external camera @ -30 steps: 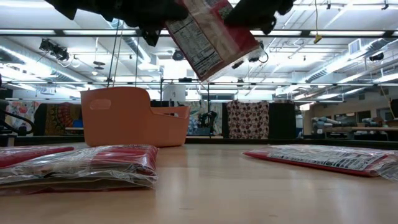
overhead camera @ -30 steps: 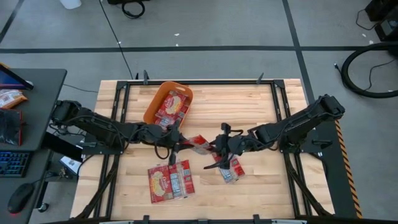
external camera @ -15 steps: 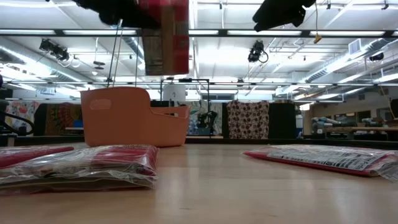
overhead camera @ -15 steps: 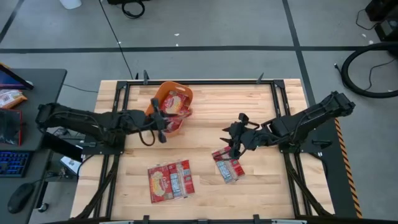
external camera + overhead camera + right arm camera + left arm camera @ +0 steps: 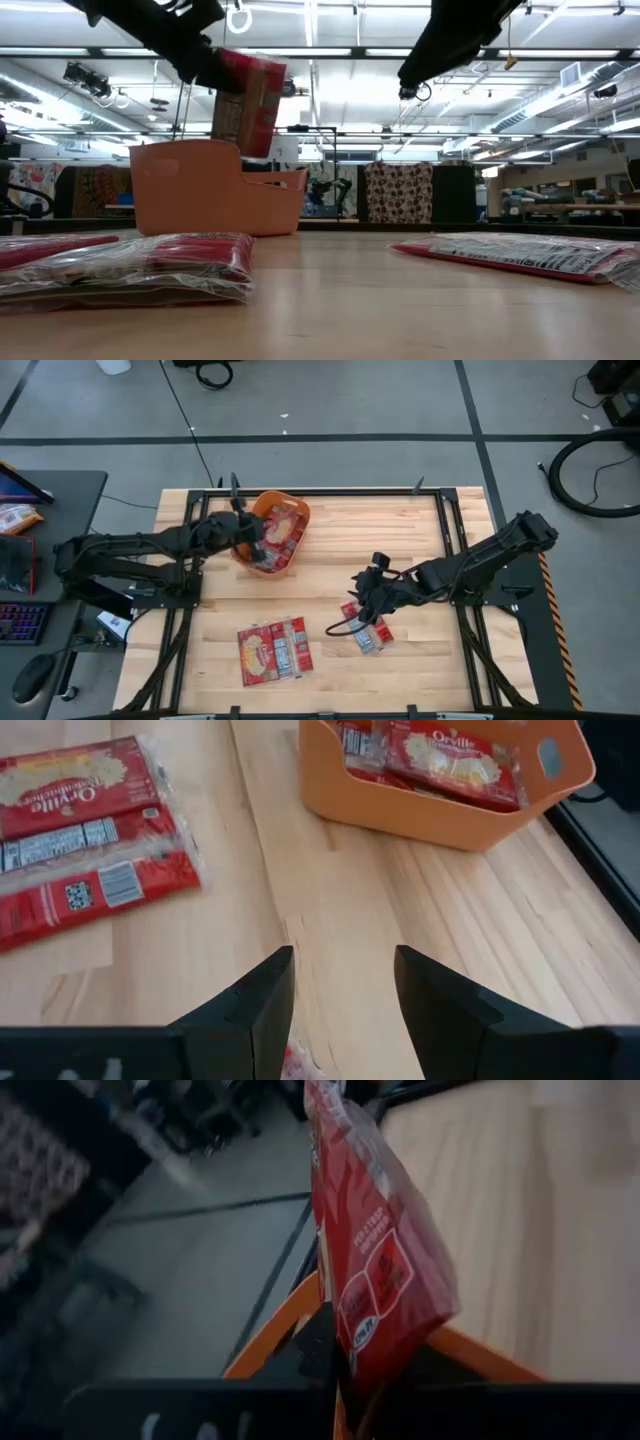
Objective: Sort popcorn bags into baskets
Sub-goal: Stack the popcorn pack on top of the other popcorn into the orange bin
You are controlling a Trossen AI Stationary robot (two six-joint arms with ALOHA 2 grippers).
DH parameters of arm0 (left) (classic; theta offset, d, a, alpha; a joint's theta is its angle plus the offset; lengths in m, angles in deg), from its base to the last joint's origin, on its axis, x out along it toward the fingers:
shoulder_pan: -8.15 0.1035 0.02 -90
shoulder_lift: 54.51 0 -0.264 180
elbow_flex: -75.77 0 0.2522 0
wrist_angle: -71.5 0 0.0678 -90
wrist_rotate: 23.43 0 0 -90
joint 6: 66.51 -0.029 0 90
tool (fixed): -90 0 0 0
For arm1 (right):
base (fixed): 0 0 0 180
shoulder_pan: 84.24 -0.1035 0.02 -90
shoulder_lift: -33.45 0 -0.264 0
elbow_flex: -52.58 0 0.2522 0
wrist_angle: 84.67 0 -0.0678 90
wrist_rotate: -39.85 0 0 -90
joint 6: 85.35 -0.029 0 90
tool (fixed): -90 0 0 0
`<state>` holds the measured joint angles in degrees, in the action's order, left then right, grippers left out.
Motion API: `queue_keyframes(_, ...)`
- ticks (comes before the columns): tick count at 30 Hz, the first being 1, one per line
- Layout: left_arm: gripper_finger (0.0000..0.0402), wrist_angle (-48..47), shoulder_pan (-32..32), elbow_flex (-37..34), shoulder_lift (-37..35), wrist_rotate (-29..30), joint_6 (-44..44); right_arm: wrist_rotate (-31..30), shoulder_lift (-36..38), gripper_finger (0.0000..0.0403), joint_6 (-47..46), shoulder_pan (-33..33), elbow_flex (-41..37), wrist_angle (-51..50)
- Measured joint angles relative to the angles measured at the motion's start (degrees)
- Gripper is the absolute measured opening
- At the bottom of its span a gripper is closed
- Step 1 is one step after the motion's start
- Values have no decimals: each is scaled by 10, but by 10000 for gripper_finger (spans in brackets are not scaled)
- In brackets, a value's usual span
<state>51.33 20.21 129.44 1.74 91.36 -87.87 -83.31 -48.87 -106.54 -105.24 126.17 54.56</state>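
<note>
An orange basket [image 5: 301, 511] stands at the table's far left with popcorn bags [image 5: 455, 755] lying in it. My left gripper [image 5: 248, 543] is shut on a red popcorn bag [image 5: 247, 105] above the basket's near end [image 5: 200, 200]. My right gripper [image 5: 343, 1000] stands open at mid table, high above loose bags [image 5: 367, 630] that lie flat on the wood, and touches nothing. More bags [image 5: 272, 650] lie flat side by side near the front edge. My left gripper pinches the red bag by one end [image 5: 352, 1365] between its two fingers. The fingers come from the table's left side, slanting a little downward. The bag juts out ahead of them, tilted and lifted clear above the basket's rim [image 5: 280, 1330].
Bare wood lies between the basket and the loose bags. The flat bags near the front edge [image 5: 85, 820] and those under my right gripper are the only things low on the table. Black frame rails [image 5: 330, 491] run along the table's sides.
The red bag hung between both grippers at mid table. It has since gone with my left gripper toward the far left, up over the basket, turning as it went. My right gripper drew back toward the right edge, then came back over the loose bags.
</note>
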Motion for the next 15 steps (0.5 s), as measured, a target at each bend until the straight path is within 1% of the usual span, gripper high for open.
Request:
queue_keyframes(2, 37, -2, 11, 0, 0, 1, 34, 2, -1, 178, 2, 0, 0, 0)
queue_keyframes(6, 38, -22, 25, 0, 0, -1, 72, 2, -1, 178, 2, 0, 0, 3)
queue_keyframes(9, 38, -49, 33, 0, 0, 0, 115, 2, -1, 178, 3, 0, 0, 4)
queue_keyframes(11, 38, -91, 39, 9, 1, -1, 143, 2, -1, 178, 3, 0, 0, 4)
queue_keyframes(15, 38, -175, 56, 59, 1, -1, 191, 2, -1, 178, 8, 1, 0, 4)
